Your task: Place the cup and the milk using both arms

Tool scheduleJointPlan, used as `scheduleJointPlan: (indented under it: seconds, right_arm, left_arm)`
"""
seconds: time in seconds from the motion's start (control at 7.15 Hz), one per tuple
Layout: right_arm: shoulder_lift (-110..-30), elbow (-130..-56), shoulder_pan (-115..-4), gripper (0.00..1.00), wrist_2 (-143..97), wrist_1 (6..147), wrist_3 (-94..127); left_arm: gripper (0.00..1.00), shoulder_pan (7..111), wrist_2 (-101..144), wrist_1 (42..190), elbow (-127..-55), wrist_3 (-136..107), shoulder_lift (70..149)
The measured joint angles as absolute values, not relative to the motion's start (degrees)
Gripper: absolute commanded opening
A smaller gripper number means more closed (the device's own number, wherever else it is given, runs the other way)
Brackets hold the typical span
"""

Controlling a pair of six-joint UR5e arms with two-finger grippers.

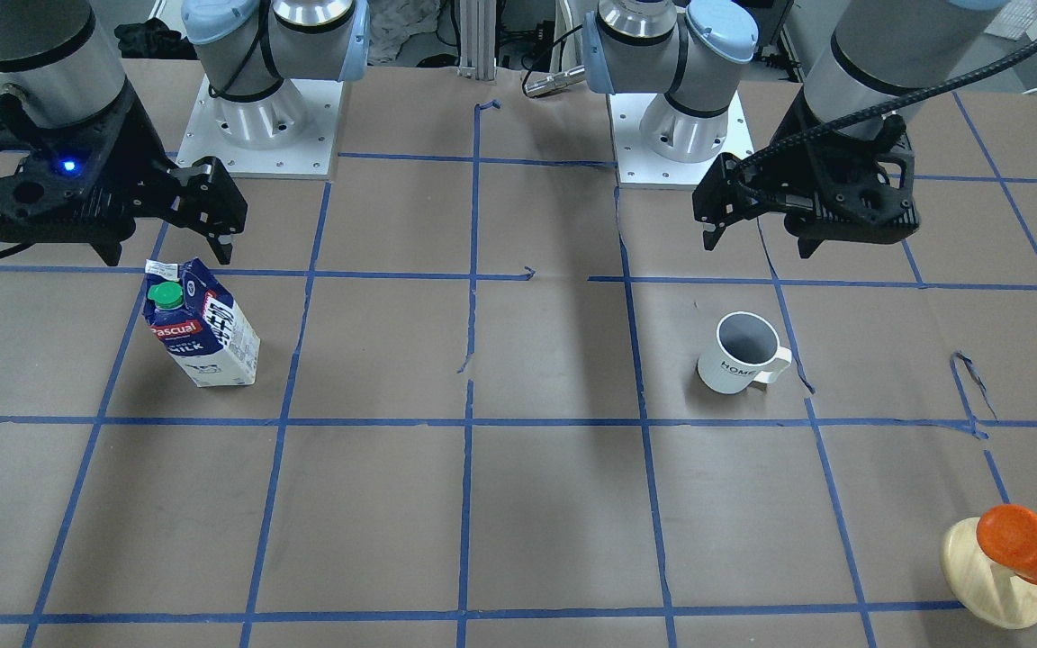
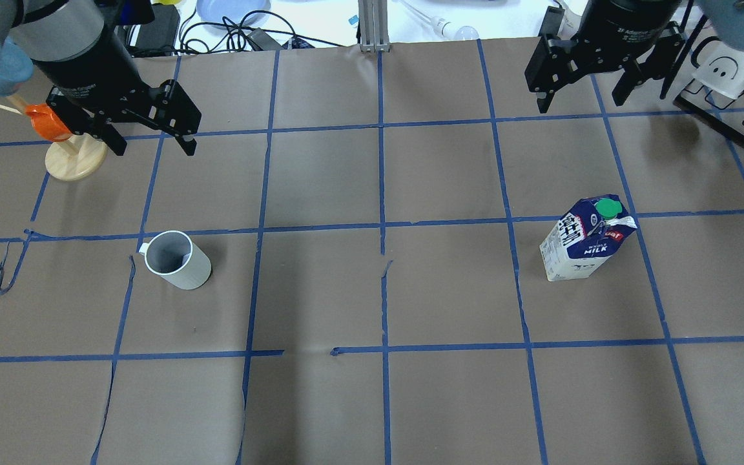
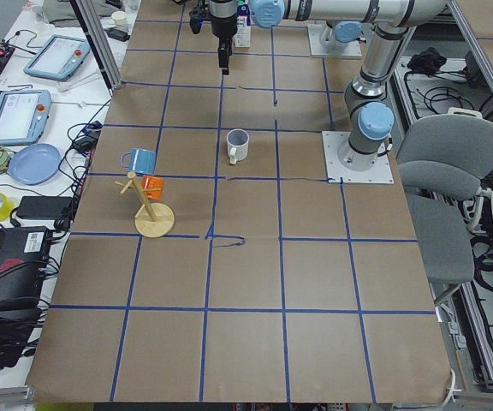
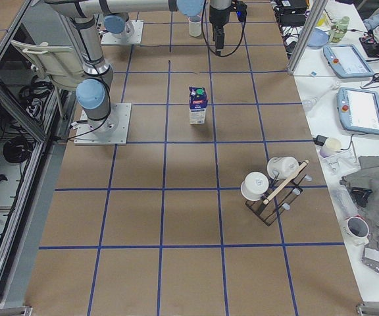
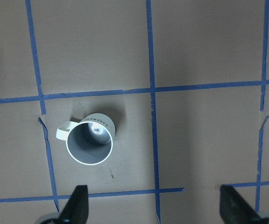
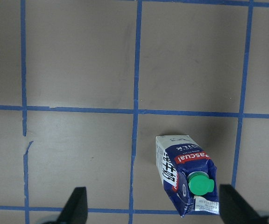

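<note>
The white cup point(image 1: 739, 355) with grey inside stands upright on the brown paper, also seen in the overhead view point(image 2: 175, 261) and the left wrist view point(image 5: 90, 144). My left gripper point(image 2: 152, 143) hangs open and empty above the table, beyond the cup; it also shows in the front-facing view point(image 1: 757, 243). The blue and white milk point(image 1: 203, 333) carton with green cap stands upright, also seen in the overhead view point(image 2: 585, 242) and the right wrist view point(image 6: 186, 179). My right gripper point(image 2: 580, 103) hangs open and empty above and beyond it; it also shows in the front-facing view point(image 1: 167, 255).
An orange cup on a wooden stand point(image 2: 65, 145) sits well away from my left gripper; a blue cup point(image 3: 139, 160) hangs on the same stand. A rack of white mugs point(image 4: 275, 184) stands on the right side. The arm bases point(image 1: 257, 135) are at the robot's table edge.
</note>
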State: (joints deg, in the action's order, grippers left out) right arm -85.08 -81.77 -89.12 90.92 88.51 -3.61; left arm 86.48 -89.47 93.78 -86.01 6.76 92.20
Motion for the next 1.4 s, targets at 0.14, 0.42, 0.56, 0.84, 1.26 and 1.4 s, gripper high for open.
scheduleJointPlan:
  seconds: [0.14,0.42,0.56,0.84,1.26,1.4]
  right_arm:
    - [-85.08,-81.77,-89.12,1.0,90.97,88.5,-3.62]
    - [-85.08,-81.81,-89.12,1.0,91.04,88.51,-3.74]
    - [-85.08,-81.82,-89.12,1.0,91.05,88.52,-3.76]
    - [-85.08,-81.93,-89.04,1.0,91.05,88.51,-3.78]
    - [-85.08,-82.15,-88.97,1.0,91.09,88.48,-3.78]
    - [-85.08,-82.17,-88.96,1.0,91.08,88.47,-3.78]
  left_arm:
    - [1.0,86.48,-89.47,93.78,-86.03,6.76,92.2]
    - [1.0,86.48,-89.53,93.78,-86.04,6.77,92.2]
    - [1.0,86.48,-89.65,93.8,-86.04,6.77,92.19]
    - [1.0,86.35,-89.73,93.82,-86.04,6.73,92.17]
    - [1.0,86.23,-89.79,93.81,-86.99,6.75,92.05]
    - [1.0,86.23,-89.81,93.79,-87.23,6.76,91.99]
